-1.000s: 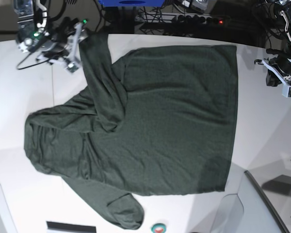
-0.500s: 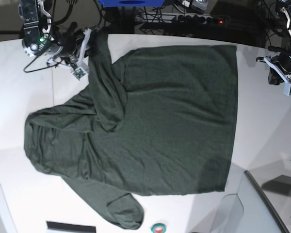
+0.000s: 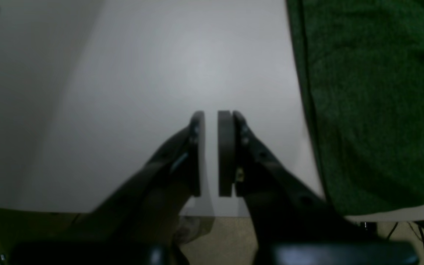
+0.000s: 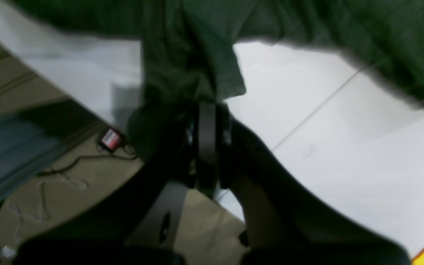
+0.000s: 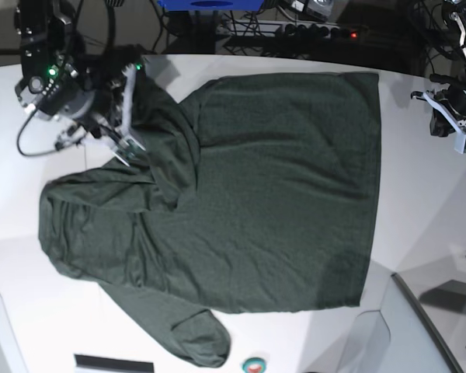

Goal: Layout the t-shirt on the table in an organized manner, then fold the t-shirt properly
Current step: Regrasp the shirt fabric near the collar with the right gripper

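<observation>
R gripper (image 4: 212,106) is closed tight w/ t-shirt (image 5: 287,210) cloth pinched between its fingers. L gripper (image 3: 209,114) is above table (image 3: 142,92), slightly open & holding nothing. T-shirt lies spread on table, its far left part bunched.

No legible text, labels, brand names, numbers or signs can be read in any of the views.
</observation>
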Controlling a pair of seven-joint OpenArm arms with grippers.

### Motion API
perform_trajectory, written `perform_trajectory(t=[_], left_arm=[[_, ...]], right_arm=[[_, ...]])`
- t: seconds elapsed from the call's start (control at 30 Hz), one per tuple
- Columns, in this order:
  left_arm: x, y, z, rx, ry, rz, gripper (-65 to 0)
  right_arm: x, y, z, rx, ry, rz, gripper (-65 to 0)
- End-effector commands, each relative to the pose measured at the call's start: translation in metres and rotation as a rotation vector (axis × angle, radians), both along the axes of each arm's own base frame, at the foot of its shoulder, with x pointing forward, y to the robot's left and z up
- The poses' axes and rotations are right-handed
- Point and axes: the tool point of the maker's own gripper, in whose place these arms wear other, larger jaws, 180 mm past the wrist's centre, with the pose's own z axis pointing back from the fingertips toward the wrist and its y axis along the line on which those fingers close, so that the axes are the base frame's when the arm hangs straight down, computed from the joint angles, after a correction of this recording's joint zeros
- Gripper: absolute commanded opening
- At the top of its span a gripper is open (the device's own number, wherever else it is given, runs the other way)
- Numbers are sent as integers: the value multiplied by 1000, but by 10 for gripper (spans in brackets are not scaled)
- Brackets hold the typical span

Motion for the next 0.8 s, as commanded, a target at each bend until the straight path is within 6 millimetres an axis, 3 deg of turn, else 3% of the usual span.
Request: perform_trajectory(t=[0.0, 0.23, 0.37, 0.6, 0.77], left_arm=[[8, 6, 13, 22, -42, -4, -587], [8, 6, 13, 21, -41, -4, -587], [1, 6, 10, 22, -23, -4, -587], [-5, 6, 5, 18, -5, -2, -587], [-11, 6, 2, 18, 12, -3, -587]], right_arm=[[15, 4, 11, -6, -43, 19, -642], [63, 62, 51, 31, -187, 185, -642], [91, 81, 66, 52, -222, 187, -642], [130, 118, 66, 86, -212, 237, -642], [147, 160, 44, 177, -153, 273, -639]])
